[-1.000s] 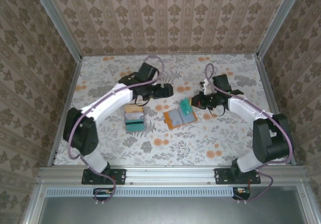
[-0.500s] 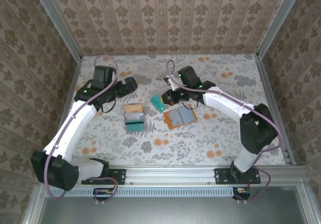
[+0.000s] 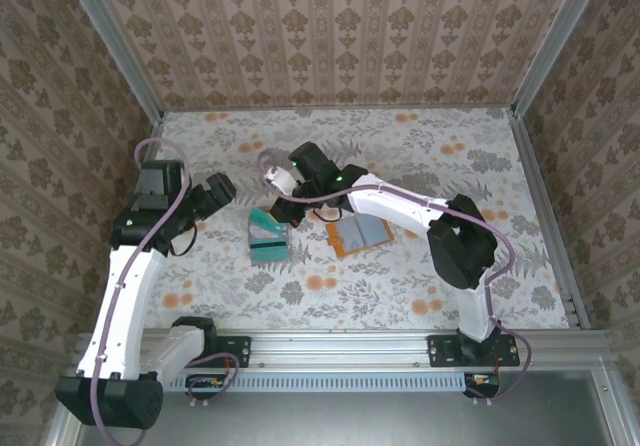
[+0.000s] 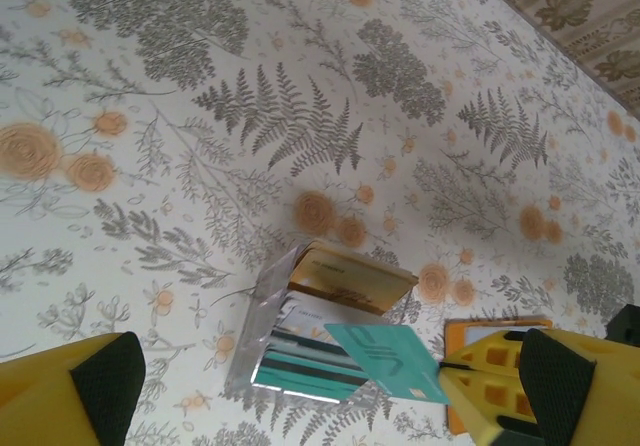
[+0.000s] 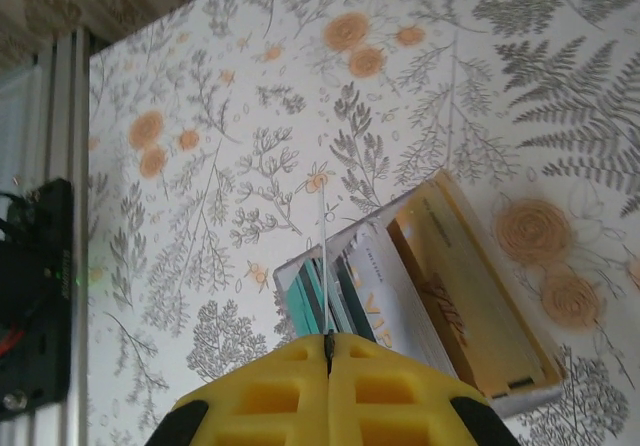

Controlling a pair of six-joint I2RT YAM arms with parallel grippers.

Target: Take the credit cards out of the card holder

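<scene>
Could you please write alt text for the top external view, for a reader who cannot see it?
The right gripper, reaching across a floral table, holds a teal credit card over the pile of loose cards. The orange card holder lies open just right of the pile, and the left gripper hangs open farther left.

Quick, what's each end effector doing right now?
Left end effector: open, holding nothing.
Right end effector: shut on a teal credit card.

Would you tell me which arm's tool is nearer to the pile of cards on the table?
Right. The right tool, shut on a teal card, is directly over the pile of cards; the left tool, open, is off to its left.
</scene>
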